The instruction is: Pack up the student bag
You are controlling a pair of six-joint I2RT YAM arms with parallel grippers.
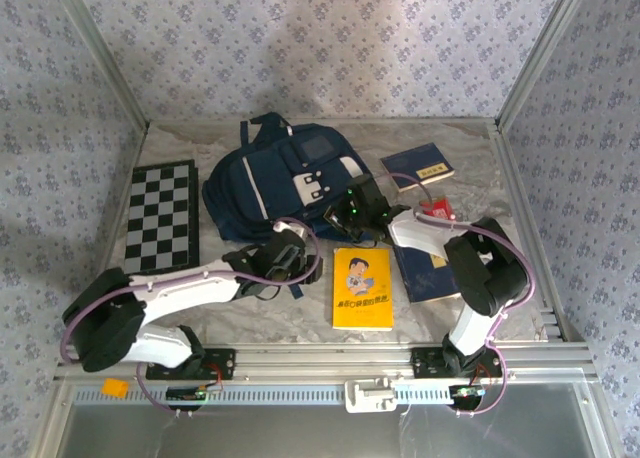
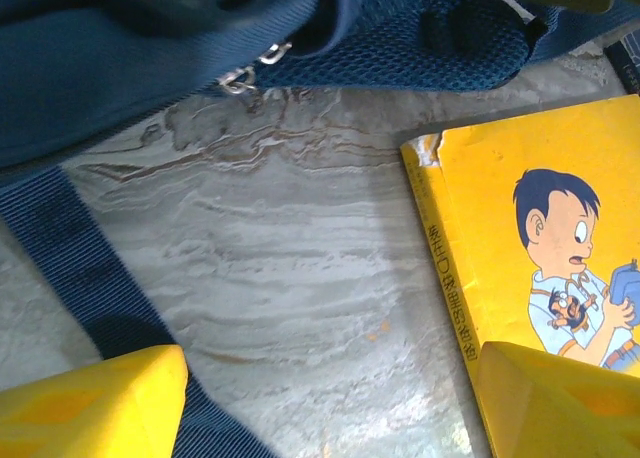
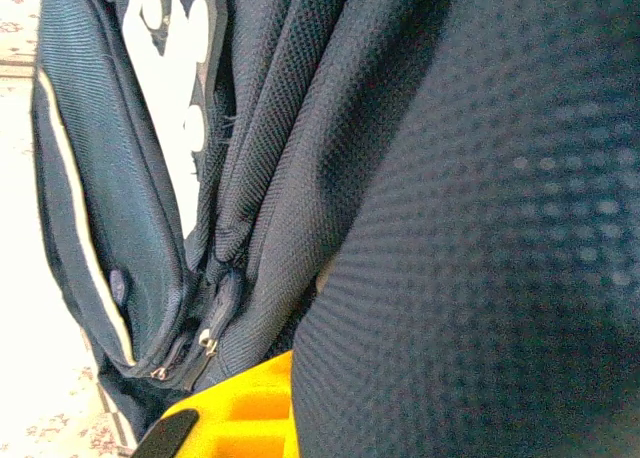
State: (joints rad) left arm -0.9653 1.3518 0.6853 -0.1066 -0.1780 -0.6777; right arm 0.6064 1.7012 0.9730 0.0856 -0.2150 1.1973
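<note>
The student bag (image 1: 280,178), navy with white stripes and a white-flapped pocket, lies in the middle of the table. My right gripper (image 1: 352,214) is at its lower right edge. In the right wrist view that gripper (image 3: 295,403) is shut on a fold of the bag's dark mesh fabric (image 3: 470,278), which hides one finger; the zipper pulls (image 3: 208,340) hang just left of it. My left gripper (image 1: 288,262) is at the bag's near edge. Its fingers stand open over bare table (image 2: 330,408), one above a blue strap (image 2: 80,268), the other above the yellow book (image 2: 530,238).
The yellow book (image 1: 362,288) lies in front of the bag. One blue book (image 1: 418,165) lies at the back right, another (image 1: 425,273) under the right arm, beside a red item (image 1: 440,210). A chessboard (image 1: 160,216) lies at the left. Metal rails edge the table.
</note>
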